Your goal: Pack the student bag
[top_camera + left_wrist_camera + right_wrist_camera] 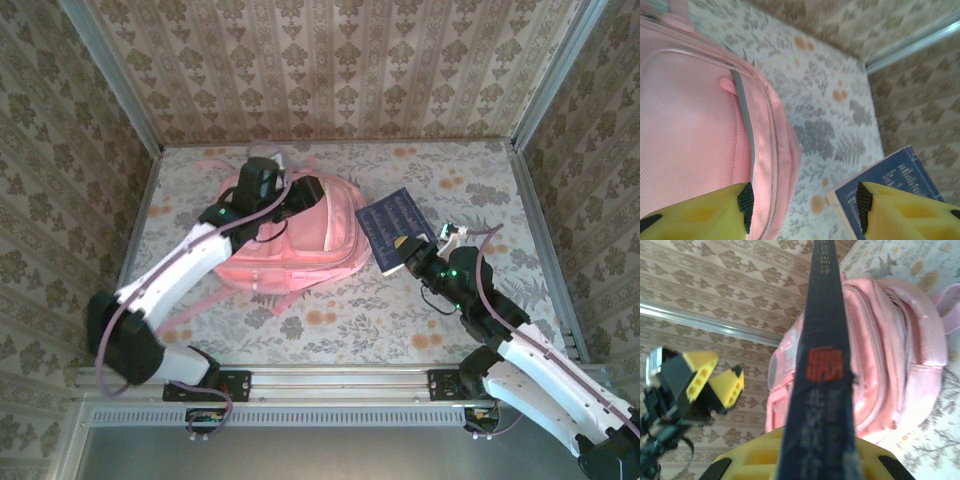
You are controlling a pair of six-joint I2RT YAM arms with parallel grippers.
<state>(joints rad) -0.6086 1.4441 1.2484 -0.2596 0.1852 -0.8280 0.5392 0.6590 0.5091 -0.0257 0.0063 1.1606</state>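
The student bag (305,238), a big pink backpack, lies flat on the floral table left of centre. My left gripper (303,192) hovers over its far right part. In the left wrist view the left gripper (802,207) is open, and the bag's (690,125) seamed edge lies below the gap by the left finger. My right gripper (412,252) is shut on a dark blue book (393,226), held just right of the bag. The right wrist view shows the book's spine (825,365) rising from the right gripper (815,467), with the bag (890,340) behind it.
Patterned walls with metal corner posts (545,80) close in the table on three sides. A metal rail (330,380) runs along the near edge. Pink straps (215,165) trail from the bag's near left. Bare floral tabletop (350,320) lies in front of the bag.
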